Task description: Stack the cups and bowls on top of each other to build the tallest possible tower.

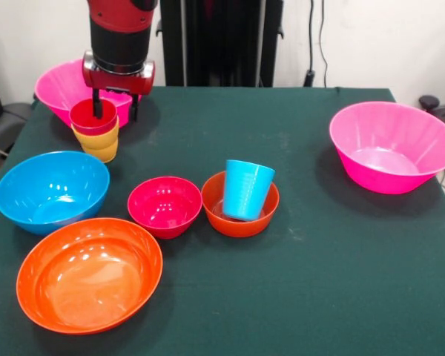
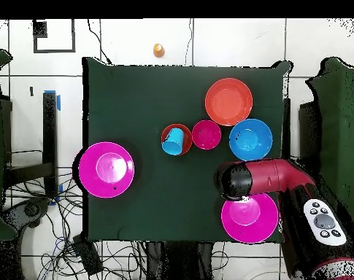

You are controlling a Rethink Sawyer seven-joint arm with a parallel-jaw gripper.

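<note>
A red cup (image 1: pixel 89 119) sits nested on top of yellow and orange cups (image 1: pixel 98 144) at the far left of the table. My gripper (image 1: pixel 116 107) hangs over this stack. One finger (image 1: pixel 98 104) reaches inside the red cup and the other (image 1: pixel 133 108) is outside its rim, set well apart, so the gripper is open. A blue cup (image 1: pixel 246 189) stands tilted in the small orange bowl (image 1: pixel 233 221). The crimson bowl (image 1: pixel 165 206), blue bowl (image 1: pixel 50 189) and wide orange bowl (image 1: pixel 89 273) lie nearby. In the overhead view the arm (image 2: pixel 252 179) hides the cup stack.
One pink bowl (image 1: pixel 59 87) sits right behind the cup stack, partly hidden by the arm. The other pink bowl (image 1: pixel 393 144) stands alone on the right. The overhead view shows both pink bowls (image 2: pixel 249 219) (image 2: pixel 105 169) and a small orange thing (image 2: pixel 158 49) off the table.
</note>
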